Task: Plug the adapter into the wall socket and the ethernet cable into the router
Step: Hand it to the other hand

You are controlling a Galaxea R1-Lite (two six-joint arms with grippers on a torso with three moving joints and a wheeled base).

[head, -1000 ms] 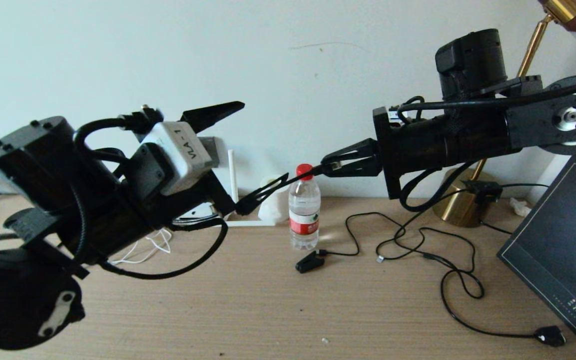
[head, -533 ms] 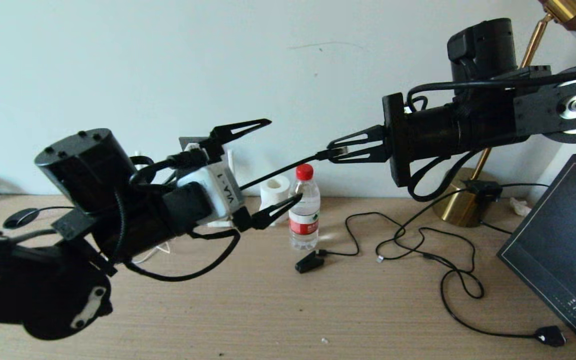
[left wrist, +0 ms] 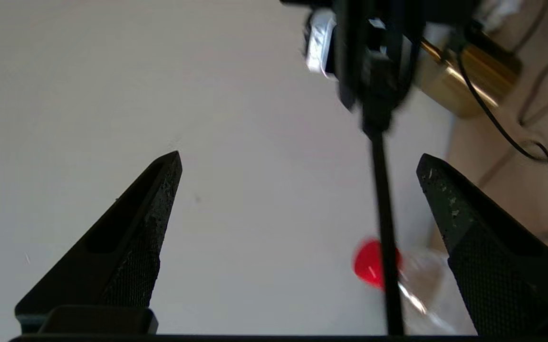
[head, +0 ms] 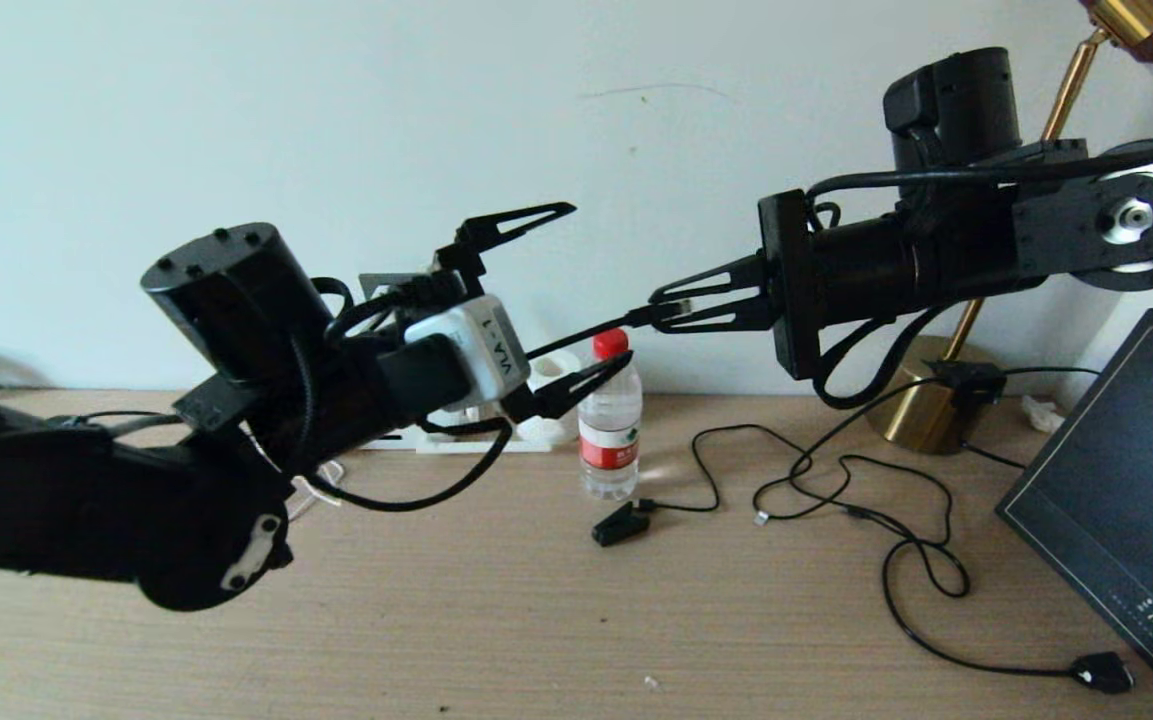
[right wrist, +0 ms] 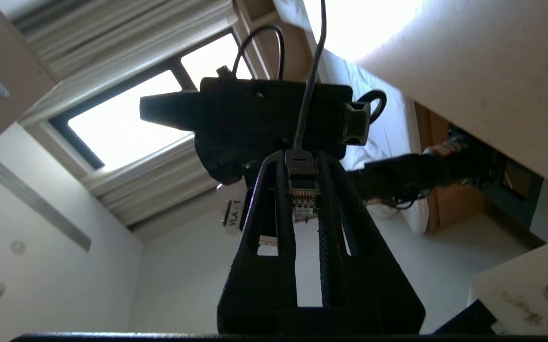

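1. My left claw point(head: 561, 295) is hanging up in the air above the desk point(head: 536, 620), w/ both fingers spread wide and nothing in it.
2. Behind my left arm, bits of the white router point(head: 481, 445) and the grey wall socket point(head: 386, 285) are peeking out by the wall. I can't see the adapter.
3. The ethernet cable point(head: 586, 335) is running thru the gap of my left claw, but the fingers aren't touching it.
4. A water bottle point(head: 609, 430) w/ a red cap is standing just below.
5. My right claw point(head: 681, 305) is up high too, pinching the cable's plug point(right wrist: 302, 190) tight btw its fingers.
6. A gold lamp base point(head: 921, 405) is sitting at the back right.
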